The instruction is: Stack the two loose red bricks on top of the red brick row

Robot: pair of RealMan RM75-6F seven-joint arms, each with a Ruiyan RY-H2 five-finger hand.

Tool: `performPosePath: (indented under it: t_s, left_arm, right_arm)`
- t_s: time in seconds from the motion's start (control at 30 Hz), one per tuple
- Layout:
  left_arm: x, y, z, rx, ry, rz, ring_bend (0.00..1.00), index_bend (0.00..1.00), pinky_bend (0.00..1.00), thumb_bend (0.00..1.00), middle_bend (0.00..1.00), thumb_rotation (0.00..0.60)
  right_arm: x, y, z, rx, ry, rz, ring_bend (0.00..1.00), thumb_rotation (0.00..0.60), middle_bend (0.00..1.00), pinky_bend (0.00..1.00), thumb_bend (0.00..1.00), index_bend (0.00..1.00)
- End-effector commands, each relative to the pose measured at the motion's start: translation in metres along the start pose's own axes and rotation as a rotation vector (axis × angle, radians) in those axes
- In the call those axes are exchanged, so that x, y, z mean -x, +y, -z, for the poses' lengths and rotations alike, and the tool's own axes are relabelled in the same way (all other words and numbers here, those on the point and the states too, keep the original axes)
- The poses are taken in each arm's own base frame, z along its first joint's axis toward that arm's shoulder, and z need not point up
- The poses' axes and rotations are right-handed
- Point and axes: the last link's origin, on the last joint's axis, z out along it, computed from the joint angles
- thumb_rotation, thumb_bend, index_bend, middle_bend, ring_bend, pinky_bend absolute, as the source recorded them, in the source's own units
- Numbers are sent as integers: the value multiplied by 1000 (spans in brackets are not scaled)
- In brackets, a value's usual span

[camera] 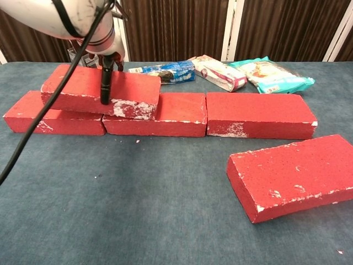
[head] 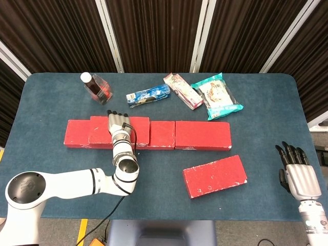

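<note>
A row of red bricks (head: 202, 135) (camera: 259, 113) lies across the middle of the table. One red brick (head: 97, 132) (camera: 77, 88) sits on top of the row's left part, spanning a joint and slightly tilted. My left hand (head: 119, 124) (camera: 102, 49) grips this top brick from above, with a dark finger down its front face. A second loose red brick (head: 215, 176) (camera: 295, 174) lies flat and angled on the cloth in front of the row's right end. My right hand (head: 296, 174) hangs open over the table's right front corner, fingers straight, holding nothing.
Behind the row lie a small bottle (head: 95, 87), a blue packet (head: 148, 95), a pink packet (head: 182, 91) and a green snack bag (head: 217, 96). My left forearm crosses the table's front left. The cloth between row and front edge is bare except for the loose brick.
</note>
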Motion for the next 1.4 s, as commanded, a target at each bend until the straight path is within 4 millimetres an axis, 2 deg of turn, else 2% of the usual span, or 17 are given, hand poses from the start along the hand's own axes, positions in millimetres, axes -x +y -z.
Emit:
performPosePath:
  t_s: [0.03, 0.47, 1.4]
  left_arm:
    - [1, -2, -1, -6, 1, -6, 0, 65, 18, 323, 149, 600]
    - [7, -2, -6, -5, -10, 1, 0, 58, 18, 315, 147, 600]
    - [3, -6, -4, -6, -11, 32, 0, 52, 16, 289, 128, 600]
  right_arm:
    - [0, 0, 0, 1, 0, 1, 0, 600, 69, 0, 714, 145]
    - [1, -1, 0, 4, -5, 3, 0, 600, 69, 0, 714, 145]
    - [1, -1, 0, 7, -9, 3, 0, 600, 69, 0, 714, 145]
